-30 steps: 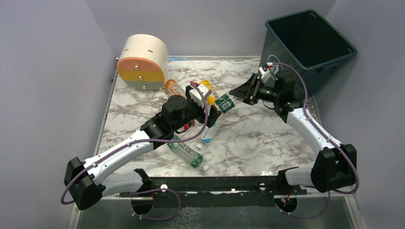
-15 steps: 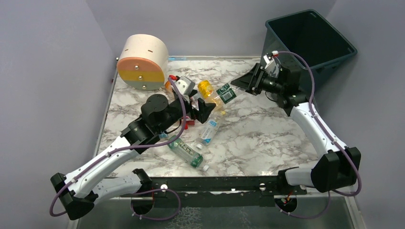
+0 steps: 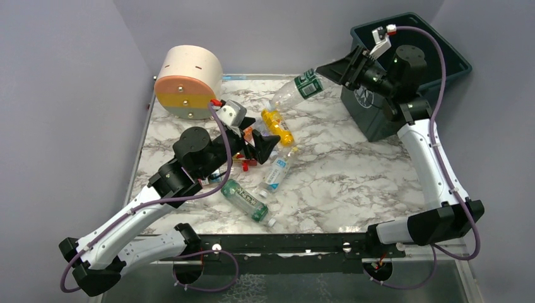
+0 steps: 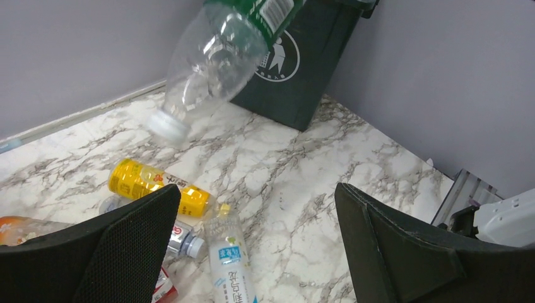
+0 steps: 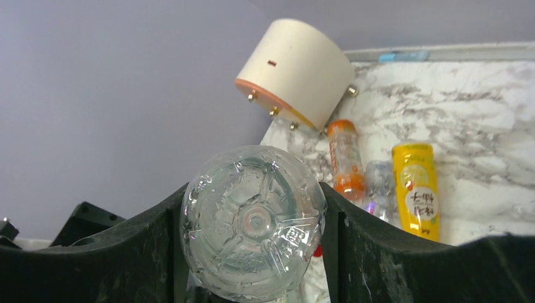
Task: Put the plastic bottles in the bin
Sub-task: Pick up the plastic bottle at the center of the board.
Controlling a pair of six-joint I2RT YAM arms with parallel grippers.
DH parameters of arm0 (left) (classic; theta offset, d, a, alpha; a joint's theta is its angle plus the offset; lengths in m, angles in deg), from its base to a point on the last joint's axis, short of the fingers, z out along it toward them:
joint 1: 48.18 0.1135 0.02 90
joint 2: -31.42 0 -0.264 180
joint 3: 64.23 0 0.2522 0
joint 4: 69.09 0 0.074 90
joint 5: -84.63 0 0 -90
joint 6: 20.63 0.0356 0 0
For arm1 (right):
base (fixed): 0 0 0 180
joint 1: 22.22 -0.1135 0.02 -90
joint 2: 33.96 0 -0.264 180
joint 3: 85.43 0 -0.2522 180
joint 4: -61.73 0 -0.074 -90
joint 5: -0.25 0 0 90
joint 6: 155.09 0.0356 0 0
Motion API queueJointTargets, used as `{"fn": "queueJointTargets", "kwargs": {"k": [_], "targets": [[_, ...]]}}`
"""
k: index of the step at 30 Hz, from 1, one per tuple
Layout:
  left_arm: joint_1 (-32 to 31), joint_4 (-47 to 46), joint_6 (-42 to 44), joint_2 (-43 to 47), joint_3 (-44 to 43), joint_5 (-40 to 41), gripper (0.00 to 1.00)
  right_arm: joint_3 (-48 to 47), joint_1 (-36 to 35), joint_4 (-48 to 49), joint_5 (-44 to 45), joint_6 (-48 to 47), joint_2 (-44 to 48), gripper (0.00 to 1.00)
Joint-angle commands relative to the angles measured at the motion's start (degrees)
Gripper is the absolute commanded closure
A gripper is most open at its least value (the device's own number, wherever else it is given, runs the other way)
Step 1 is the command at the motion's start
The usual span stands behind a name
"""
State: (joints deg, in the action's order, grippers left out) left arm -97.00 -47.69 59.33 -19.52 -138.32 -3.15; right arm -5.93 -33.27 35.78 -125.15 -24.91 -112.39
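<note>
Clear ribbed plastic, green label, white cap: one bottle (image 3: 301, 86) is pinched at its base by the right end effector (image 3: 329, 69), with a finger on each side. It is held in the air just beside the bin (image 3: 378, 117), not inside it. Its long axis slants, base up at the fingers and cap pointing down-left toward the counter (image 3: 353, 177), which is glossy marble-patterned. The bin is dark teal, square, with tapered smooth walls. The left end effector (image 3: 264, 146) is spread wide, holding nothing, above the lying bottles: a yellow bottle (image 3: 277, 125), a blue-labelled clear bottle (image 3: 276, 173) and a green-tinted bottle (image 3: 247, 201). A cream cylinder (image 3: 189, 82) lies on its side at the back left.
</note>
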Motion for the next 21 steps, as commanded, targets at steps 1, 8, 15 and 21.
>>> {"fn": "queueJointTargets", "kwargs": {"k": [1,8,15,21], "targets": [[0.21,0.97,-0.15,0.72,-0.79,0.07,0.01,-6.68,3.81,-1.86,2.41,-1.60,-2.47,0.46],[0.16,1.58,0.02,0.72,-0.32,0.38,0.01,-12.18,13.00,0.07,4.73,0.10,-4.15,0.45],[0.14,1.81,0.11,0.14,0.02,0.20,0.01,-11.35,20.64,4.24,8.05,2.88,-1.94,0.45],[0.19,1.69,0.29,-0.64,0.18,0.16,0.01,-8.04,24.73,7.71,11.91,4.63,0.45,0.45]]}}
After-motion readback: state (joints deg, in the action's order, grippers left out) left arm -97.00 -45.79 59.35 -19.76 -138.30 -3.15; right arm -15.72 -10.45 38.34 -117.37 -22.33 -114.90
